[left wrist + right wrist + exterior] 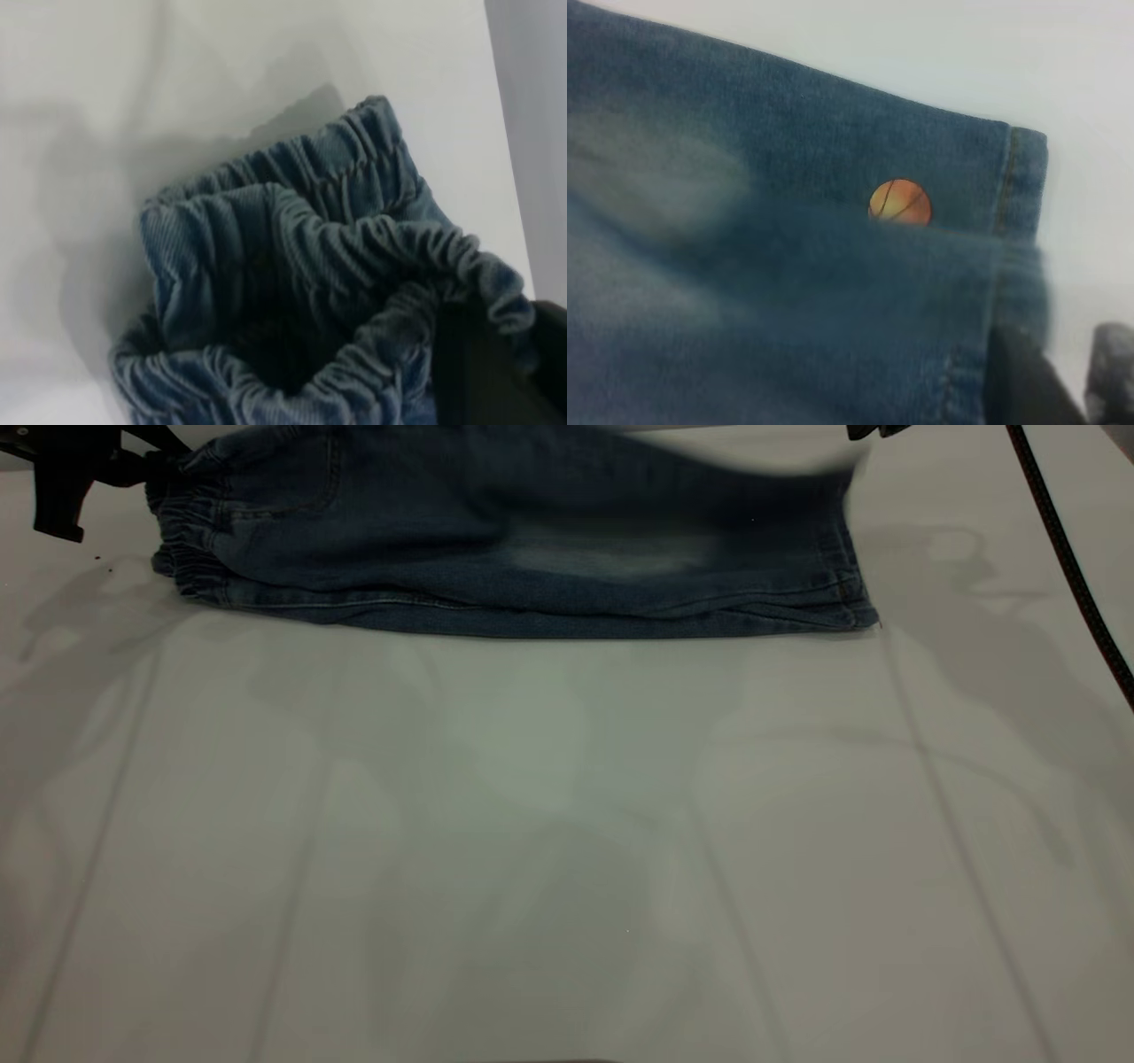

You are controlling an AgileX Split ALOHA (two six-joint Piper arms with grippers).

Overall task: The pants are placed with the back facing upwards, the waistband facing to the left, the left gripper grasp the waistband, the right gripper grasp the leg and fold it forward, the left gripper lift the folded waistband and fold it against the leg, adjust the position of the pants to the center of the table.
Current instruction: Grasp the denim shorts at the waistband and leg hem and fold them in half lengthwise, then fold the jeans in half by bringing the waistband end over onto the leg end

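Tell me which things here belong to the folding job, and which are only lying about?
Belong to the job:
- pants
- waistband
- leg
- left gripper, at the waistband
- right gripper, at the leg hem
- table

Only lying about:
- black cable

The left gripper is plain matte black, angular and blocky, on a thin black arm. By the table's far right corner runs a ribbed black cable; the right gripper shows only dark, blunt fingers.
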